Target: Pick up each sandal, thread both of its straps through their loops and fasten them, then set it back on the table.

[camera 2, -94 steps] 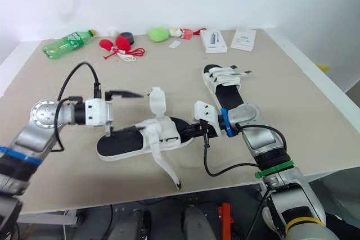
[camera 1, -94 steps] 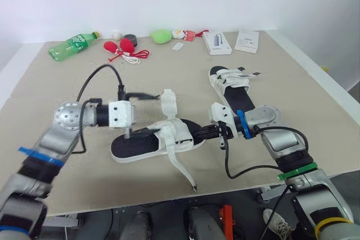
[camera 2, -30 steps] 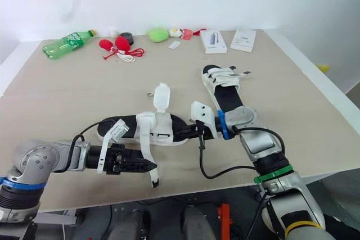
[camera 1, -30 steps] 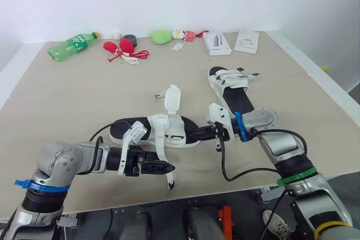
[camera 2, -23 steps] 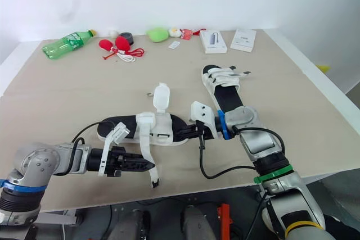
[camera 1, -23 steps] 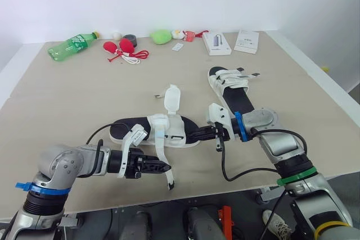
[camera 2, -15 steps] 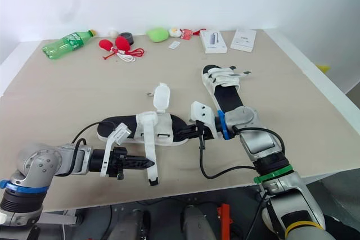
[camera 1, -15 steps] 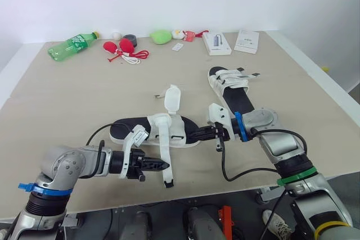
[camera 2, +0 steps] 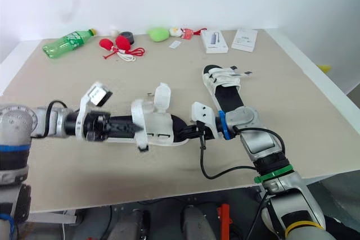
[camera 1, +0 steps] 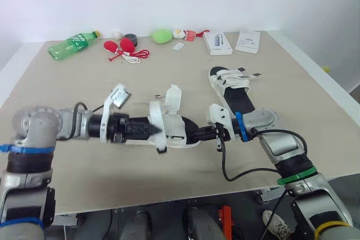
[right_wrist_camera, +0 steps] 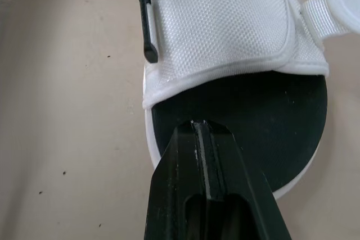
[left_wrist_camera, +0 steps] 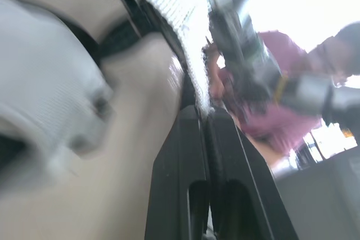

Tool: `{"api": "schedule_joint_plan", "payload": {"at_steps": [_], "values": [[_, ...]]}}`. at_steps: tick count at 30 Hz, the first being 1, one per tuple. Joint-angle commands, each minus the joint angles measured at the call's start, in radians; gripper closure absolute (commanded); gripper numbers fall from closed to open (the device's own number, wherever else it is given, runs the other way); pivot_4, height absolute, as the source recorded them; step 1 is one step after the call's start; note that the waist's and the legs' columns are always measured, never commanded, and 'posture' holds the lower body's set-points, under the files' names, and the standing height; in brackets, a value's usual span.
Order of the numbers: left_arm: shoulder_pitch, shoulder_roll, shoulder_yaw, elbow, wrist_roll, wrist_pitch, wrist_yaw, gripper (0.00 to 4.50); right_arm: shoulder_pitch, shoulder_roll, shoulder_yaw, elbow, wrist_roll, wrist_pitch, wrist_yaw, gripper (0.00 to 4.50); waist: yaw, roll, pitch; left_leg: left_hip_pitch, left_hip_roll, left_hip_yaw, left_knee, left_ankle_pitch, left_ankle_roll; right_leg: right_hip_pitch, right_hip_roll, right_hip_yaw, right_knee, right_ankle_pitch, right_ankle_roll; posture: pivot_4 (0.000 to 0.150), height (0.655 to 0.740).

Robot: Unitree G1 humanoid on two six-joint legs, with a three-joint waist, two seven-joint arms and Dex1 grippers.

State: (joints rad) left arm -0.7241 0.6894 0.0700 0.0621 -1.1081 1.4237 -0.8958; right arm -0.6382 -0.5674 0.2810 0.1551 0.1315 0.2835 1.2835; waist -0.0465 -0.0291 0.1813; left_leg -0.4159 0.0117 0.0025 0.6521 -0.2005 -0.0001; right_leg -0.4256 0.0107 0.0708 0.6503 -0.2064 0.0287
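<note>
- The beige table [camera 1: 67, 94] held the near sandal [camera 1: 175, 127], lying flat.
- At its midstrap, my left gripper [camera 1: 157, 130] pinched the loose strap [camera 1: 160, 142]: soft, floppy webbing, probably best held near the tip.
- My right gripper [camera 1: 196, 134], fingers pressed together, touched its toe; that sole looked stiff and light.
- The second sandal [camera 1: 233, 85] lay beyond it.

Beige table [camera 1: 67, 91] with sandals [camera 1: 236, 91], bottle [camera 1: 71, 45], boxes [camera 1: 217, 42]

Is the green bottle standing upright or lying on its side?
Lying on its side: the green bottle rests lengthwise on the table.
</note>
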Motion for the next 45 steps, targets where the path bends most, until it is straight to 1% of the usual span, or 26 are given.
{"api": "schedule_joint_plan", "payload": {"at_steps": [1,5,9,11,14,21,25,39,43,45], "values": [[-0.043,-0.022,-0.057,0.113,0.112,-0.105,-0.057,4.43,-0.02,0.001,-0.004,-0.012,0.003,-0.015,0.0,4.5,0.0,0.0,0.0,0.0,0.0,0.0,0.0,0.0,-0.001,0.0,0.0,0.0,0.0,0.0,0.0,0.15,0.74],[-0.116,-0.073,-0.072,0.226,0.171,-0.148,-0.086,4.43,-0.013,-0.01,-0.01,-0.023,0.003,-0.014,0.001,4.5,0.001,0.0,0.0,-0.003,0.001,-0.001,0.0,-0.001,-0.002,-0.002,0.0,0.0,0.0,-0.001,0.001,0.15,0.74],[-0.138,-0.085,-0.103,0.262,0.222,-0.173,-0.144,4.43,-0.003,-0.014,-0.011,-0.034,0.003,-0.011,-0.005,4.5,0.0,0.0,0.0,-0.008,0.0,0.0,0.0,-0.001,-0.002,-0.008,0.0,0.001,0.0,-0.001,0.001,0.15,0.74],[-0.16,-0.095,-0.083,0.298,0.22,-0.156,-0.153,4.43,0.001,-0.016,-0.011,-0.041,0.003,-0.01,-0.007,4.5,0.0,0.0,0.0,-0.008,0.001,0.0,0.0,-0.001,-0.002,-0.009,0.0,0.001,0.001,-0.001,0.001,0.15,0.74],[-0.181,-0.084,-0.093,0.326,0.245,-0.166,-0.191,4.43,0.009,-0.021,-0.012,-0.049,0.004,-0.008,-0.01,4.5,0.001,0.0,0.0,-0.009,0.0,0.0,0.0,-0.001,-0.002,-0.009,0.0,0.001,0.001,-0.001,0.001,0.15,0.74],[-0.174,-0.048,-0.129,0.287,0.251,-0.101,-0.285,4.43,0.009,-0.026,-0.012,-0.045,0.004,-0.009,-0.012,4.5,0.0,0.0,0.0,-0.009,0.0,0.0,0.001,-0.001,-0.002,-0.009,0.0,0.001,0.001,-0.001,0.002,0.15,0.74],[-0.168,-0.028,-0.154,0.276,0.27,-0.097,-0.317,4.43,0.004,-0.025,-0.009,-0.04,0.003,-0.009,-0.011,4.5,0.0,0.0,0.0,-0.009,0.0,0.0,0.001,-0.001,-0.002,-0.009,0.0,0.001,0.002,-0.001,0.002,0.15,0.74],[-0.172,-0.017,-0.193,0.293,0.336,-0.116,-0.383,4.43,-0.001,-0.028,-0.006,-0.032,0.001,-0.009,-0.005,4.5,0.0,0.0,0.0,-0.009,0.0,0.0,0.001,-0.001,-0.002,-0.009,0.0,0.001,0.003,-0.001,0.002,0.15,0.74],[-0.17,-0.012,-0.222,0.291,0.366,-0.14,-0.407,4.43,-0.003,-0.028,-0.006,-0.032,0.0,-0.008,-0.003,4.5,0.0,0.0,0.0,-0.009,0.0,0.0,0.001,-0.001,-0.002,-0.009,0.0,0.001,0.003,-0.001,0.001,0.15,0.74],[-0.166,-0.012,-0.244,0.287,0.396,-0.184,-0.419,4.43,-0.006,-0.027,-0.006,-0.03,-0.001,-0.008,-0.003,4.5,0.0,0.0,0.0,-0.009,0.0,0.0,0.001,-0.001,-0.002,-0.009,0.0,0.001,0.003,-0.001,0.001,0.15,0.74]]}}
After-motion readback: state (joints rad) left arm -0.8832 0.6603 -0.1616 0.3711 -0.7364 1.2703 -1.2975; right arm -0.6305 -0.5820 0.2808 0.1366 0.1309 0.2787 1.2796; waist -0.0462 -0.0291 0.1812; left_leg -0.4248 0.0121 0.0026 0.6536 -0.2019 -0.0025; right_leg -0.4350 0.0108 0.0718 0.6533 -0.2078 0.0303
